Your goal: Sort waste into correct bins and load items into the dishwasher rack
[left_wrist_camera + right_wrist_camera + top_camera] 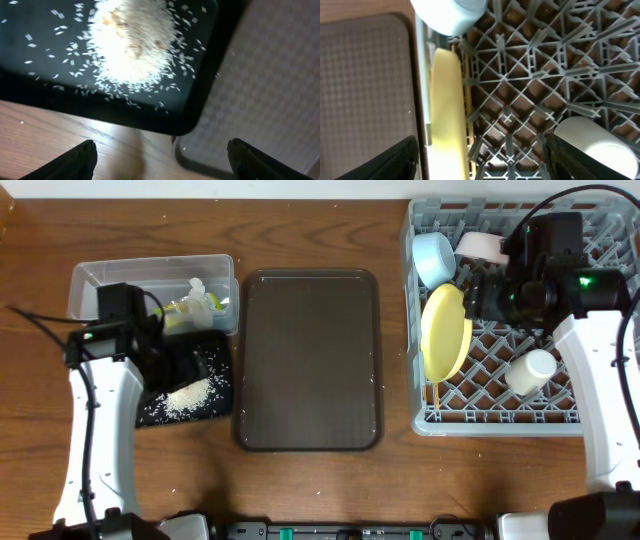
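- Two bins stand at the left of the table. A clear plastic tub [95,280] is the farther one, and a shallow black tray [150,415] sits close against its near side.
- Inside the tub, toward its right end, lie a crumpled white tissue [197,287] and a crinkled green-yellow wrapper [183,308].
- On the black tray the rice grains [135,45] form one heaped white pile, with loose grains scattered around it.
- At the right, the grey dishwasher rack [500,425] holds the dishes.
  - The yellow plate [445,332] stands on edge along its left side.
  - The light blue bowl [434,258] is just beyond the plate.
  - The pale pink bowl [482,246] is beside the blue one at the far edge.
  - A pale cup [530,370] lies on its side near the middle.
  - The chopsticks [436,395] lie at the near left, by the plate's lower edge.
- The left gripper [162,162] hovers over the near right corner of the black tray. Its fingers [75,162] are spread wide with nothing between them.
- The right gripper [480,165] hangs over the left part of the rack, beside the plate. Its fingers [385,162] are also wide apart and empty.
- A brown serving tray [308,360] lies between the bins and the rack on the wooden table [320,210].
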Robot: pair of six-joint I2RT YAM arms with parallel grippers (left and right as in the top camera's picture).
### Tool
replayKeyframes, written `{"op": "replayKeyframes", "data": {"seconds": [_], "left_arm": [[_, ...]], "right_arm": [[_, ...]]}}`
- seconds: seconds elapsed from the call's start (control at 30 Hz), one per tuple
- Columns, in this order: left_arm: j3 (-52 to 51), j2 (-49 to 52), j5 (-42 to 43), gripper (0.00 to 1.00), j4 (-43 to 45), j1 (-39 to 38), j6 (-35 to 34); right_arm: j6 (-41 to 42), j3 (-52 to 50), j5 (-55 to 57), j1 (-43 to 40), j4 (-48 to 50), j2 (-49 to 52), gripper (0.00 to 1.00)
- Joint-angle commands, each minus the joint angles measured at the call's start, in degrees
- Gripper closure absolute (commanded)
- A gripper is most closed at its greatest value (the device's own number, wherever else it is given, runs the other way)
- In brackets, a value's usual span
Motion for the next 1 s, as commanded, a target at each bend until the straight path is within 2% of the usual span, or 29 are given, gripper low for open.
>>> {"op": "replayKeyframes", "data": {"seconds": [0.0,0.17,0.27,0.43,0.63,0.97], "left_arm": [[-0.44,-3.39,0.11,0.14,-0.17,-1.92,3.13],[-7.30,-12.90,-0.72,0.13,5.90,-4.07,3.06],[-13.70,-21.09,-0.68,0.13,11.47,-4.50,3.06],[-23.67,-34.23,-0.61,0.13,18.10,-4.61,2.80],[-25.51,-40.39,-0.26,0.13,18.03,-4.61,2.86],[-25.51,-39.23,-0.26,0.13,18.03,-4.61,2.86]], "right_arm": [[-1.18,-3.10,-0.83,1.44,1.64,-4.31,0.21],[-0.59,-15.13,-0.59,2.99,11.61,-13.84,0.16],[-0.50,-25.22,0.76,3.85,19.52,-21.86,0.01],[-0.48,-39.87,2.78,4.39,28.96,-34.99,0.01],[-0.48,-47.32,2.71,4.42,28.46,-41.55,0.01],[-0.50,-48.57,2.78,4.42,21.29,-40.54,0.01]]}}
